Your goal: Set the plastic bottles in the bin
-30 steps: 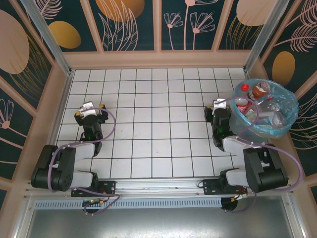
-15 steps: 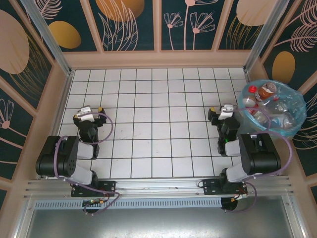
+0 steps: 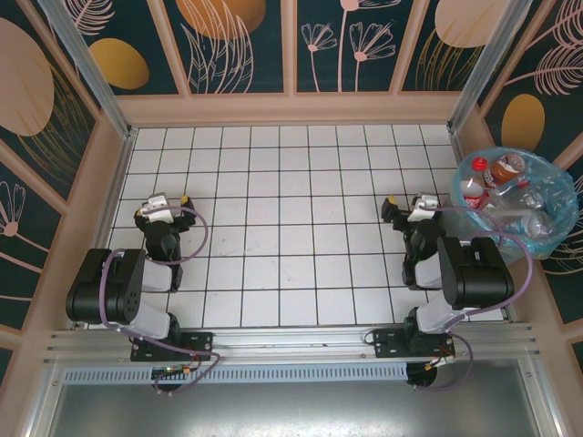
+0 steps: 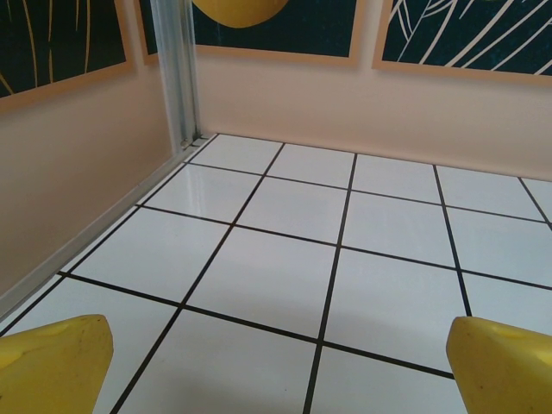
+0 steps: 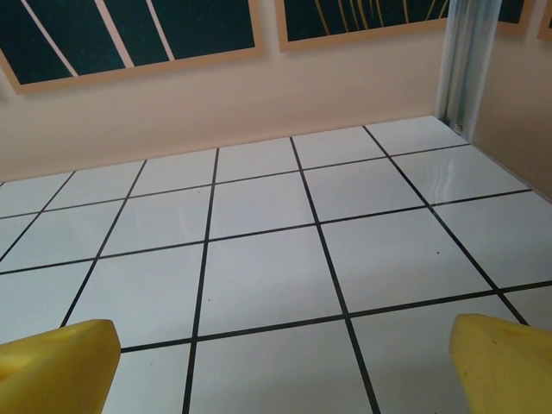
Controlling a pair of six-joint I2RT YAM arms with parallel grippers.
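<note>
Comparing this moment with a second ago, the right gripper (image 5: 278,366) is found drawn back from the bin (image 3: 552,173) and folded low, near the bin's left side. Its jaws, partly closed then, are now spread wide. The yellow fingertips (image 5: 56,354) sit at the two lower corners of the wrist view, with nothing but bare tile between them. The left gripper (image 4: 276,366) has hardly moved, well to the left of the bin, and is also held wide and empty. The bin itself is seen shifted a little to the right, toward the side wall, though it stands upright with its blue liner over the rim.

From this it is judged that a last bottle has been let go and the arms retired, so the task is done or very nearly so. Every one of the plastic bottles (image 3: 504,169) that can be made out lies inside the bin, and none is gripped.

Counted: one bin and two grippers, both empty. Inside the bin there are one brown bottle, one red-capped bottle with a red label, and some clear ones piled toward the bin's right side. About five can be told apart. The full number cannot be told, since they overlap.
</note>
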